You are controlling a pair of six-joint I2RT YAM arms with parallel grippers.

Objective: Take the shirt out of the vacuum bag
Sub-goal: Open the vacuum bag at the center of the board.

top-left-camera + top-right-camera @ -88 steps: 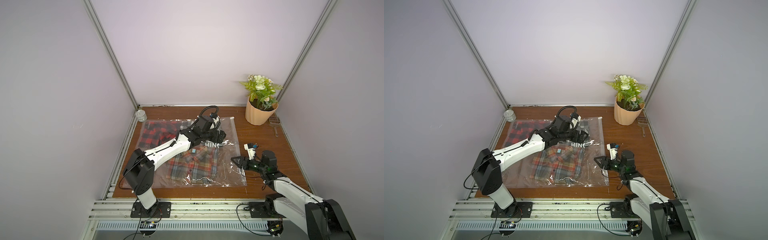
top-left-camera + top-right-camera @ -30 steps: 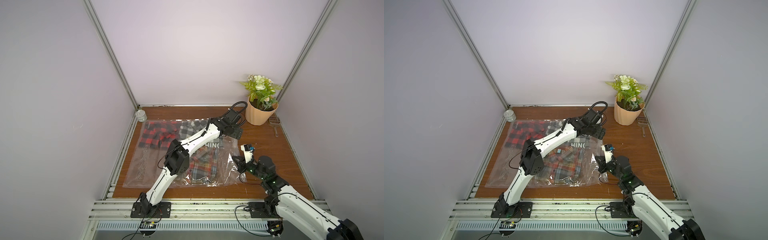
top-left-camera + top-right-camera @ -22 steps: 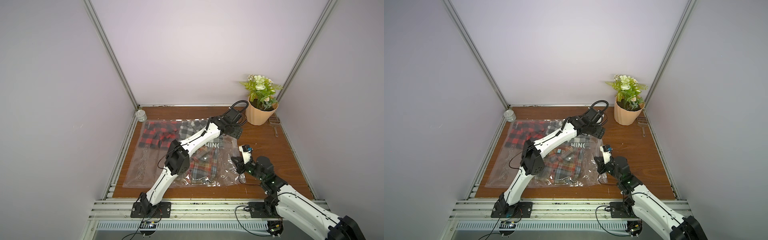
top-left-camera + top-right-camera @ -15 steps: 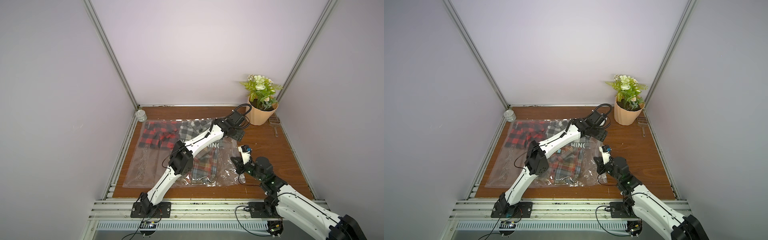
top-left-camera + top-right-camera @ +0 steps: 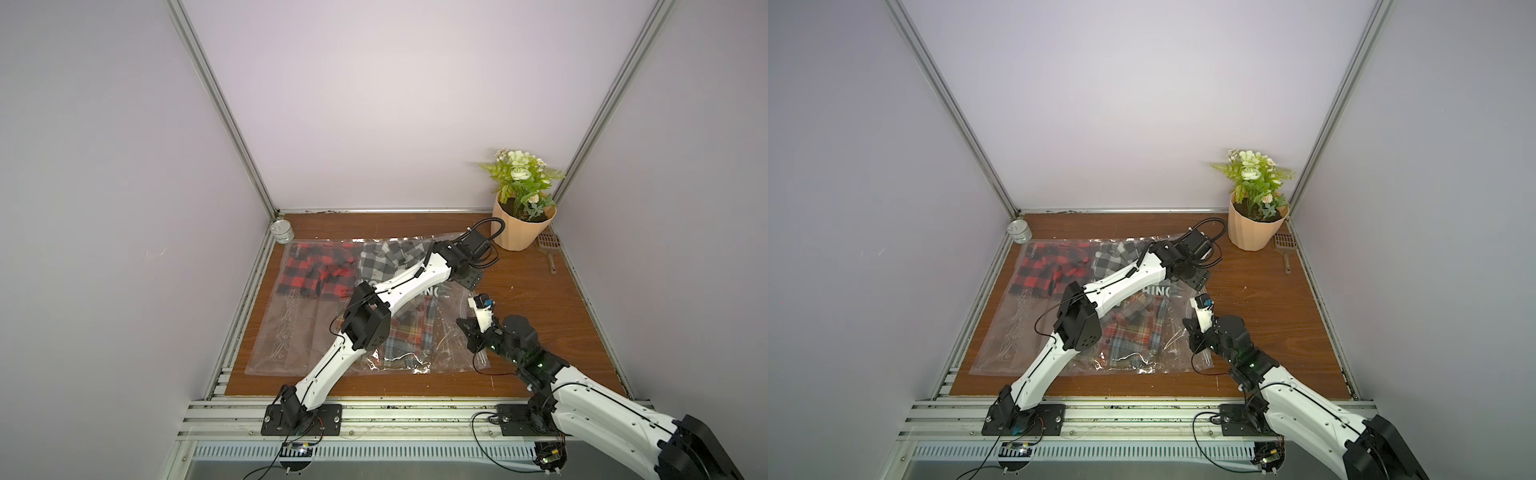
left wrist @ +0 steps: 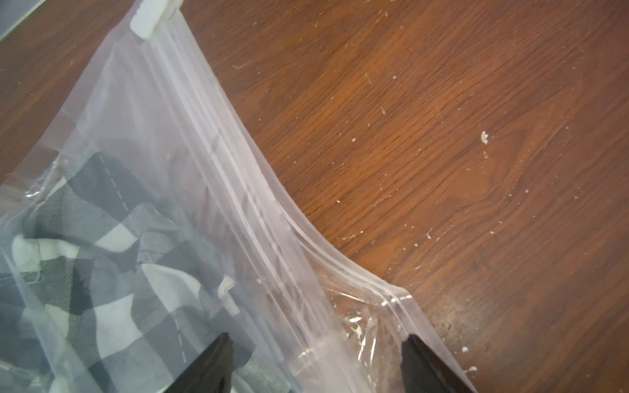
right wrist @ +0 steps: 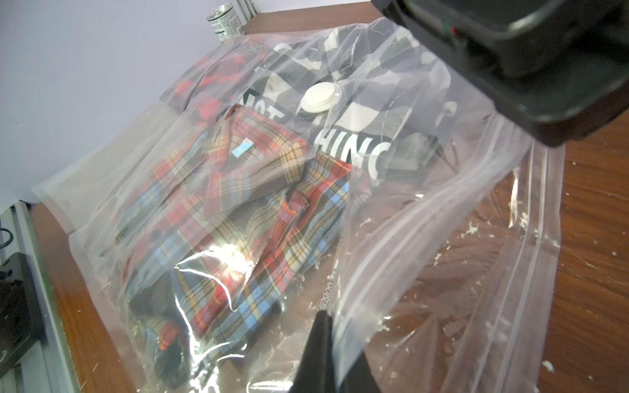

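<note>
The clear vacuum bag (image 5: 291, 332) (image 5: 1009, 332) lies flat on the wooden table, its zip strip (image 6: 238, 170) along the right edge. Inside are several shirts: a red-and-black check (image 5: 316, 270), a grey check (image 6: 85, 255), a black printed one and a coloured plaid (image 7: 238, 204). The white valve disc (image 7: 320, 97) sits over the black shirt. The white slider (image 6: 149, 13) is at the strip's far end. My left gripper (image 5: 467, 280) (image 6: 315, 340) is open, its jaws either side of the zip edge. My right gripper (image 5: 469, 328) (image 7: 332, 326) is shut on the bag's upper sheet, lifting it.
A potted plant (image 5: 521, 216) stands at the back right with a small brown scoop (image 5: 548, 249) beside it. A tin can (image 5: 282, 232) sits in the back left corner. Walls close three sides; a metal rail (image 5: 374, 415) runs along the front.
My left arm has reached from the bag's middle out to its far right zip edge. My right gripper has shifted slightly inward, and closed on the plastic.
</note>
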